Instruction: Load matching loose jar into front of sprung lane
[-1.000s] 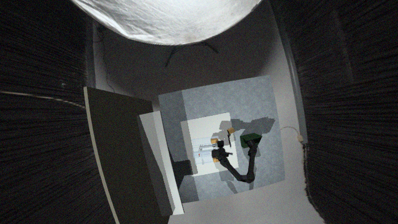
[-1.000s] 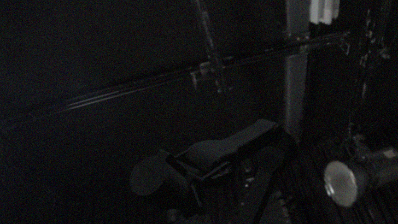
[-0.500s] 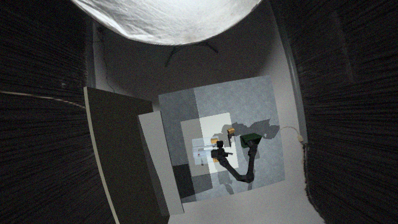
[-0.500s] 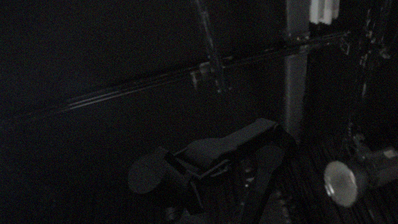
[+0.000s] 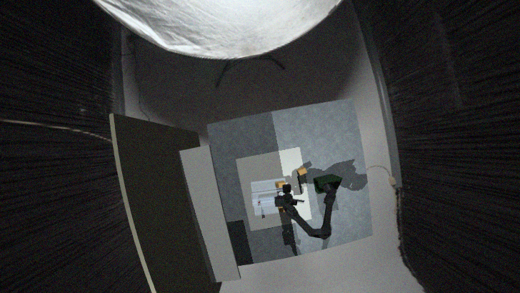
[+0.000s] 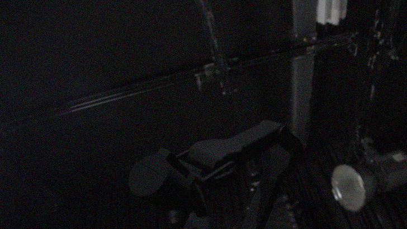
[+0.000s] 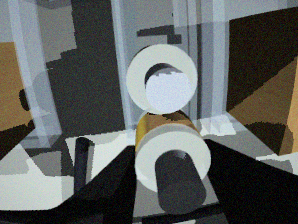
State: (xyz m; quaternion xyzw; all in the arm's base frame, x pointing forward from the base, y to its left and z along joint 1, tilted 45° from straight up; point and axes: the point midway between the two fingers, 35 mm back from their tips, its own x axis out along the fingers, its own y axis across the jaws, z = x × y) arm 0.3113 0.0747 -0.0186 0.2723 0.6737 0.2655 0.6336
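Observation:
In the wrist view my gripper [image 7: 169, 149] is shut on a jar [image 7: 146, 152] with an amber body, a white shoulder ring and a dark grey top. The jar looks upright. Just beyond it stands another jar [image 7: 134, 80] with a white ring and a pale round top, between the clear walls of the lane [image 7: 120, 62]. The two overlap in view; I cannot tell whether they touch. The held jar's base and the low front stop are hidden, and the pusher plate is not clearly seen. The top view shows my gripper over the front of the clear rack [image 5: 258, 185], its fingers unresolved.
Orange-brown blocks [image 7: 7, 82] [image 7: 272, 92] flank the lane. A thin black post [image 7: 81, 167] stands left of the gripper. Another orange block [image 5: 301, 171] and a dark green box [image 5: 326, 181] lie to the right of the rack. The exterior view is very dark.

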